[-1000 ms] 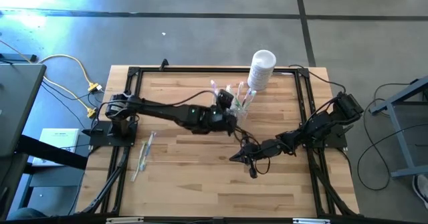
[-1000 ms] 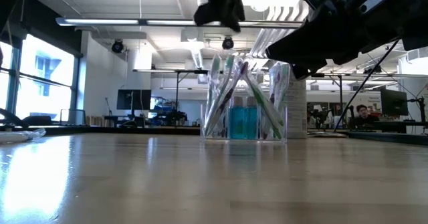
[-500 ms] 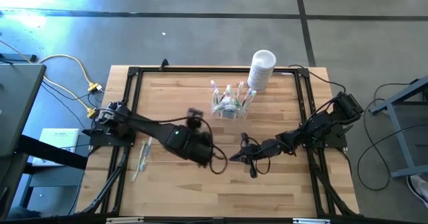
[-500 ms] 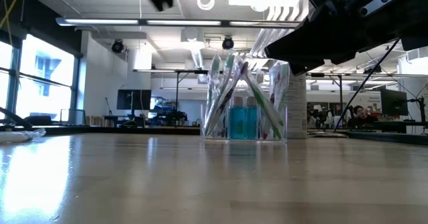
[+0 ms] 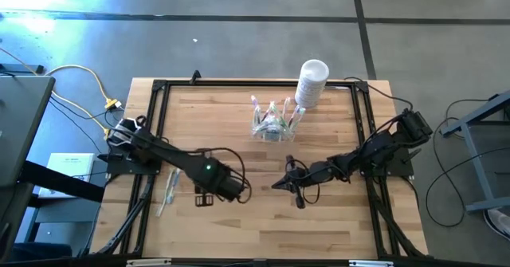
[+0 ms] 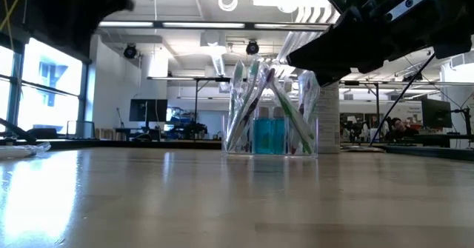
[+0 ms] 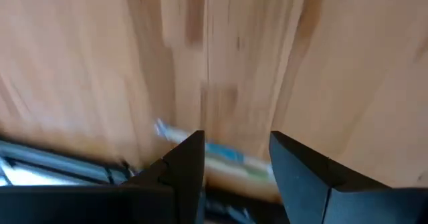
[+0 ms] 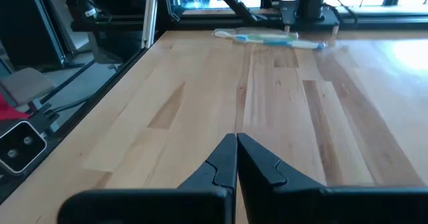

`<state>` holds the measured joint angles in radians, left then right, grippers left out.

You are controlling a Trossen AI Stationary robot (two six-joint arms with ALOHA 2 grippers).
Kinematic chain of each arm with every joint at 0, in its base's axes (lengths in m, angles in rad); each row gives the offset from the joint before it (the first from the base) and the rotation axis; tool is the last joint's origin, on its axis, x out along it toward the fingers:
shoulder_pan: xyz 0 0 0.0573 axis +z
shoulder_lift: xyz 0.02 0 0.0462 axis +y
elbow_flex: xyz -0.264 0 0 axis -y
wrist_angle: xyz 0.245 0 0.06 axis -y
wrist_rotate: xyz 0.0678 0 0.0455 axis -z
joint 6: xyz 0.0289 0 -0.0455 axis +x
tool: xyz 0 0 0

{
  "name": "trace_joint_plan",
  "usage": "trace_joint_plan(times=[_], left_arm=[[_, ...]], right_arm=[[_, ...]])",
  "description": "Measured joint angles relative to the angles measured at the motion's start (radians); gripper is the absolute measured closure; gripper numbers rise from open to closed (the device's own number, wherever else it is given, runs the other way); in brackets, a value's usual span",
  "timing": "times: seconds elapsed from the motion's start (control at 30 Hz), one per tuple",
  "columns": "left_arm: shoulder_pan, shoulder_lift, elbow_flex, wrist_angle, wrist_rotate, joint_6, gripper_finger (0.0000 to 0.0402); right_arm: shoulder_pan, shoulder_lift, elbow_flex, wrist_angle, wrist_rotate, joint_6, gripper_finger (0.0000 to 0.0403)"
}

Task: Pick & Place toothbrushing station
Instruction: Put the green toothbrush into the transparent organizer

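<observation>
The toothbrushing station (image 5: 272, 125), a clear holder with several toothbrushes standing in it, rests on its base at the table's far middle; it also shows in the low view (image 6: 270, 122). A packaged toothbrush (image 5: 170, 186) lies flat at the left, and shows past my left fingers in the wrist view (image 7: 224, 155). My left gripper (image 5: 205, 196) hangs open above the table, pointing down, just right of that package; its fingers (image 7: 234, 140) hold nothing. My right gripper (image 5: 279, 185) is shut and empty, hovering near the table's middle (image 8: 236, 147).
A white cylindrical container (image 5: 312, 82) stands behind the station at the far right. A black frame (image 5: 159, 88) runs around the tabletop. Bare wood (image 5: 263, 227) lies along the near edge. My right arm (image 6: 370, 33) crosses the low view's upper right.
My left gripper has drawn away from the station toward the table's near left, sinking a little and tipping over until it points down, its fingers still open. The station and its toothbrushes have stayed where they were.
</observation>
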<state>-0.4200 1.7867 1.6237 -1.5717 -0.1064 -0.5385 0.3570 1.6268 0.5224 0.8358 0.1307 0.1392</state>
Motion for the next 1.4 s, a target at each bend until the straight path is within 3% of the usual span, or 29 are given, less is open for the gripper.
trace_joint_plan(times=[0.23,0.4,0.7,1.0,1.4], left_arm=[[-0.011,-0.089,-0.284,0.002,0.138,-0.185,0.0241],[-0.065,-0.181,-0.443,0.010,0.170,-0.348,0.0241],[-0.142,-0.334,-0.651,0.270,0.209,-0.576,0.0241],[-0.150,-0.338,-0.780,0.466,0.279,-0.654,0.0241],[-0.150,-0.338,-0.788,0.413,0.272,-0.774,0.0241]], right_arm=[[0.019,0.000,0.000,-0.012,0.022,0.019,0.0400],[-0.007,0.000,0.000,-0.001,0.074,0.012,0.0400],[-0.045,0.000,0.000,-0.002,0.076,0.044,0.0400],[-0.045,0.000,0.000,-0.017,0.076,0.044,0.0400],[-0.045,0.000,0.000,-0.017,0.076,0.044,0.0400]])
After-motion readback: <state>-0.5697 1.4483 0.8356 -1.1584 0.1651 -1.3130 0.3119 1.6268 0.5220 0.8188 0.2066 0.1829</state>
